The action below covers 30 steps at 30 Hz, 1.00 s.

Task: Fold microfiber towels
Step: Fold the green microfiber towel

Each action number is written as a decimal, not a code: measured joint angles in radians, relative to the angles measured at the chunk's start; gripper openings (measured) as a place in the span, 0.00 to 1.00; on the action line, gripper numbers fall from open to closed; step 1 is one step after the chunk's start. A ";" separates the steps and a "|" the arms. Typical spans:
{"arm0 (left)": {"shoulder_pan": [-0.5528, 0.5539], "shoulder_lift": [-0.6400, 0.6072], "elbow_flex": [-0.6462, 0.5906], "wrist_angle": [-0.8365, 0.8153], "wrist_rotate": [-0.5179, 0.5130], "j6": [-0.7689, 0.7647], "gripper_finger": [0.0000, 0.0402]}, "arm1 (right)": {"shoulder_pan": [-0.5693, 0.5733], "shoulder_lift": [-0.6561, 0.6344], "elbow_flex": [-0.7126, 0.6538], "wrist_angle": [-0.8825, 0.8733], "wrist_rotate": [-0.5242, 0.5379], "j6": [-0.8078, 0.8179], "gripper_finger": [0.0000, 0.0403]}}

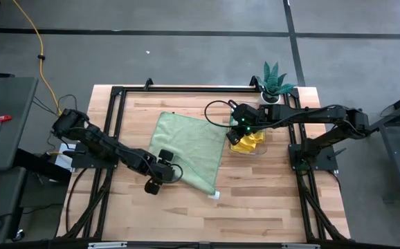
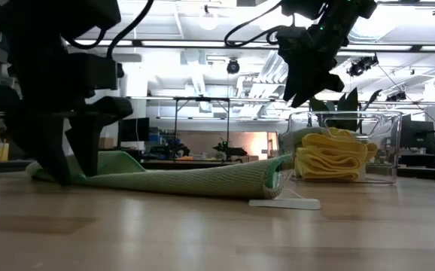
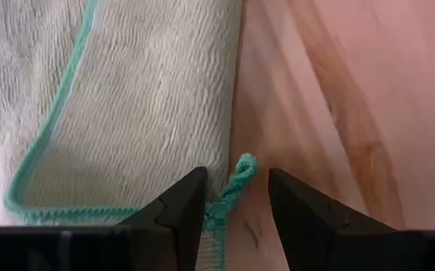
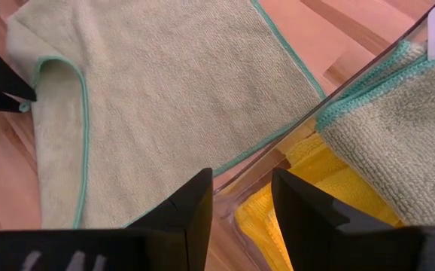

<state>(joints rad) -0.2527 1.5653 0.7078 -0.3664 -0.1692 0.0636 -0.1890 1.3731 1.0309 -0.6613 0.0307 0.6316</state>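
We're mid-fold: our left gripper (image 3: pixel 232 203), jaws parted, sits at the green towel (image 1: pixel 189 149) corner on the table (image 1: pixel 255 200). Right gripper (image 4: pixel 241 203) hovers open over the bin (image 2: pixel 387 150) of yellow towels (image 2: pixel 330 158). Next, regrip that corner.

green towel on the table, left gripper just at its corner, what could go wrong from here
1. The left gripper stands open with the green towel's corner loop between its fingers; pulling away could snag the loop and drag the corner out of place.
2. The right gripper hangs open over the clear bin's rim, above the yellow towels; descending, it might strike the rim.
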 joint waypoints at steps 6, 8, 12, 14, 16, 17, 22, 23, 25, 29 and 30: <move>-0.007 -0.010 0.000 -0.006 -0.048 -0.005 0.30 | 0.000 0.000 0.000 0.000 0.000 0.000 0.32; -0.017 -0.022 0.001 -0.001 -0.079 -0.006 0.26 | 0.000 0.000 0.000 0.002 0.000 0.000 0.32; -0.037 -0.029 0.001 -0.004 -0.107 -0.007 0.16 | 0.000 0.000 0.000 0.001 0.000 0.000 0.32; -0.043 -0.029 0.001 -0.004 -0.111 -0.007 0.09 | 0.000 0.000 0.000 0.001 0.000 0.000 0.32; -0.045 -0.029 0.001 0.000 -0.110 -0.007 0.03 | 0.000 0.000 0.000 0.001 0.000 0.001 0.32; -0.045 -0.029 0.001 0.001 -0.108 -0.007 0.01 | 0.000 0.000 0.000 0.001 0.000 0.001 0.32; -0.041 -0.029 0.002 0.003 -0.110 -0.016 0.02 | 0.000 0.000 0.000 0.001 0.000 0.001 0.32; -0.041 -0.029 0.008 -0.008 -0.107 -0.028 0.01 | 0.000 0.000 0.000 0.001 0.000 0.007 0.32; -0.041 -0.046 0.027 -0.034 -0.102 -0.057 0.01 | 0.000 0.000 0.000 0.001 0.000 0.019 0.32; -0.042 -0.098 0.083 -0.080 -0.033 -0.089 0.00 | 0.000 0.000 0.000 0.002 0.000 0.019 0.32; -0.042 -0.115 0.102 -0.090 -0.009 -0.101 0.00 | 0.000 0.000 0.000 0.002 0.000 0.018 0.32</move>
<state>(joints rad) -0.2951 1.4499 0.8097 -0.4564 -0.1785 -0.0370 -0.1893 1.3731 1.0309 -0.6590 0.0311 0.6498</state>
